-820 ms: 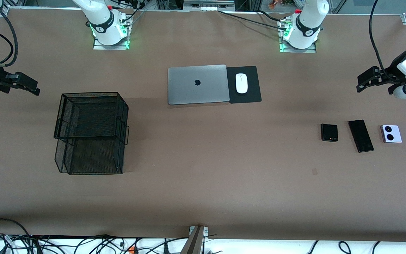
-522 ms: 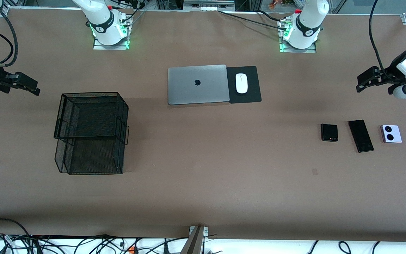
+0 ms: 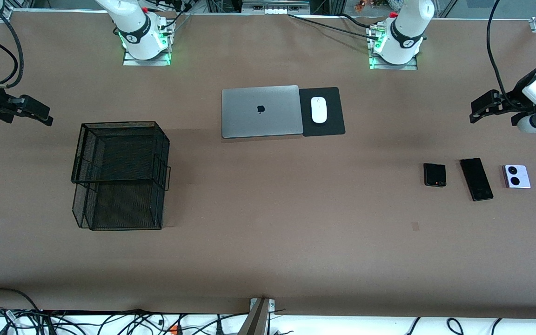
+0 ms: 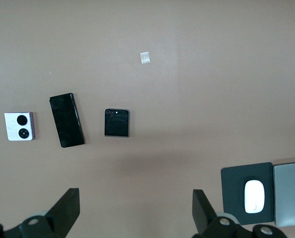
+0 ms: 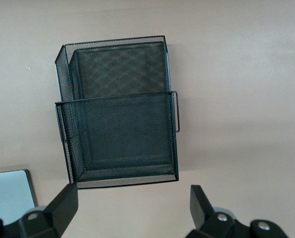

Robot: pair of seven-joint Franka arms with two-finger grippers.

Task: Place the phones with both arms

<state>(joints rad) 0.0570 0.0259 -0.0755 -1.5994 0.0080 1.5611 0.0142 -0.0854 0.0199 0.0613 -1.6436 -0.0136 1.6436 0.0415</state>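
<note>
Three phones sit in a row toward the left arm's end: small black phone (image 3: 434, 175), long black phone (image 3: 476, 179), lilac-white phone (image 3: 516, 176). Left gripper (image 3: 482, 109) hangs at their 12 o'clock, jaws wide, empty. Right gripper (image 3: 33, 111) hangs at about 10 o'clock of the mesh basket (image 3: 120, 174), also wide, empty

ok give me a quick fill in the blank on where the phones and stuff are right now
1. The long black phone lies between the small black phone and the ____ one.
2. The white mouse rests on a black ____.
3. The left gripper and right gripper both hold ____.

Answers: lilac-white; mouse pad; nothing
</note>
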